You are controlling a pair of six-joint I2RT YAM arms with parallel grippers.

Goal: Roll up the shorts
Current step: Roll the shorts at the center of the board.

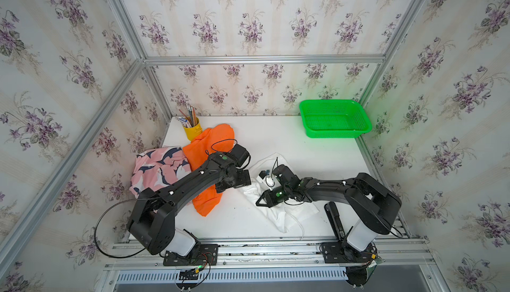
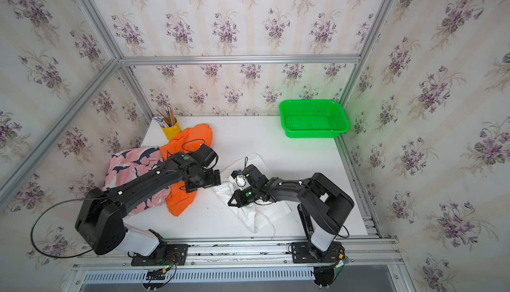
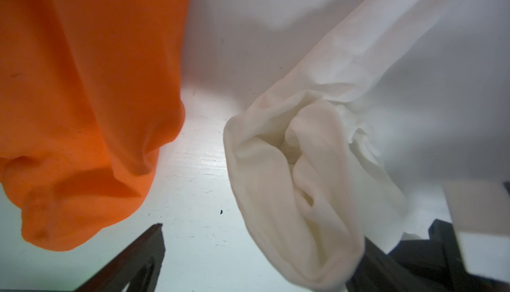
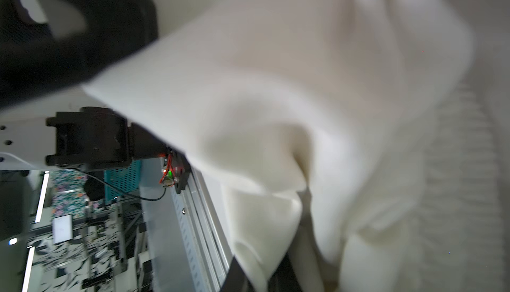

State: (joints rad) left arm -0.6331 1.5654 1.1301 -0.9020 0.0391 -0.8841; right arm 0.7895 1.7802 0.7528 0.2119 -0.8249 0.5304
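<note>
1. Top views: the white shorts [image 1: 289, 216] lie crumpled on the worktop [image 1: 276, 144] in front of the right arm. The right hand [image 1: 262, 202] is down on them, closed tight. The left hand [image 1: 238, 181] hovers just beside their edge, over the hem of the orange shorts [image 1: 209, 144]. The shark-print shorts [image 1: 160, 166] are heaped under the left arm, and a green basket [image 1: 334, 101] sits at the back corner.
2. Left wrist: the fingers [image 3: 138, 252] are spread wide with nothing gripped. A bunched end of the white cloth sits against one finger, and the orange cloth is near with bare worktop between. My call is that this hand should take the loose end squarely and leave the orange cloth out of the bite.
3. Right wrist: white fabric fills the picture, draped up from a dark finger at the bottom edge. It looks like a pinch on a thin fold. For a tidy roll, I'd pull the cloth flat and taut between both hands first, then turn it evenly so no wrinkles get wound in. No brand or writing is readable in any view, and the print on the packet in the yellow cup [image 1: 193, 130] is too small to read.
</note>
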